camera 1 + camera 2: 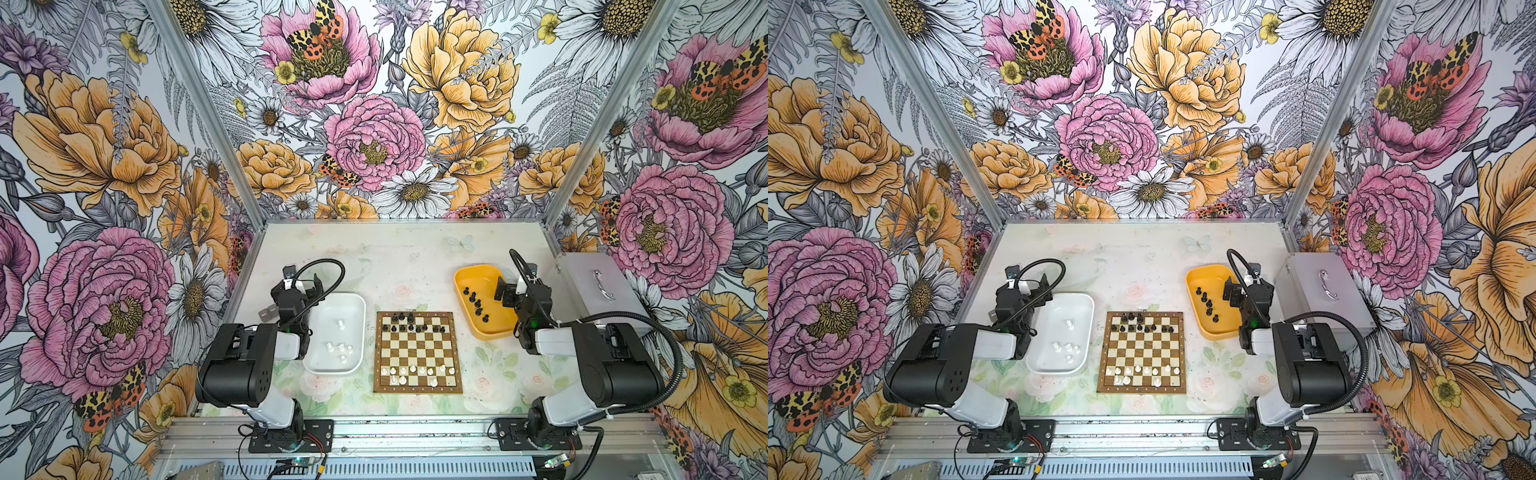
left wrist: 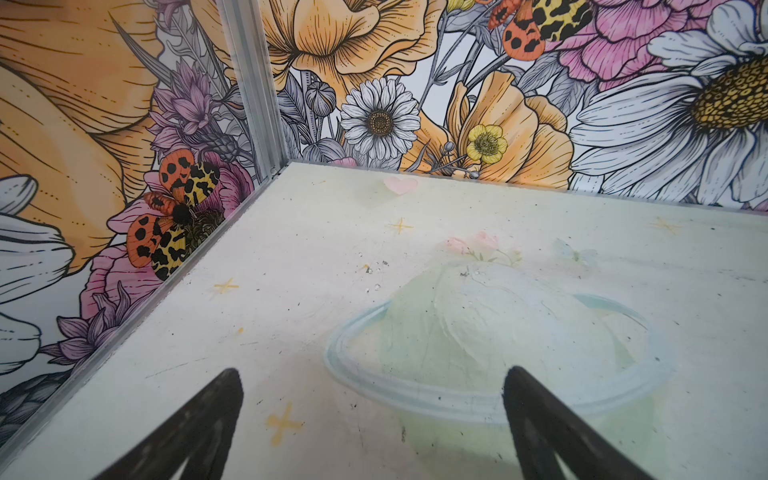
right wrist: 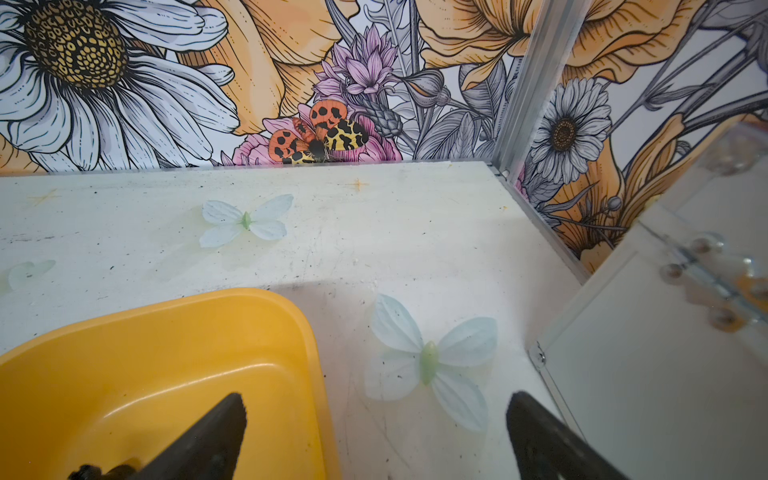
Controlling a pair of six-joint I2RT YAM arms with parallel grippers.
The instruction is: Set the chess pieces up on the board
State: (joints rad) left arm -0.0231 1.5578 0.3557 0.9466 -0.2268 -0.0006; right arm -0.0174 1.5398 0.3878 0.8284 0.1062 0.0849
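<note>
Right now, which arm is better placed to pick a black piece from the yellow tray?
Right. The right gripper hangs open over the edge of the yellow tray, near the black pieces; the left gripper sits beyond the board by the white tray.

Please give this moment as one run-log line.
left gripper: open, empty | right gripper: open, empty | board: partly set | white tray: holds white pieces | yellow tray: holds black pieces

white tray left of centre | yellow tray right | silver case far right | floral walls
</note>
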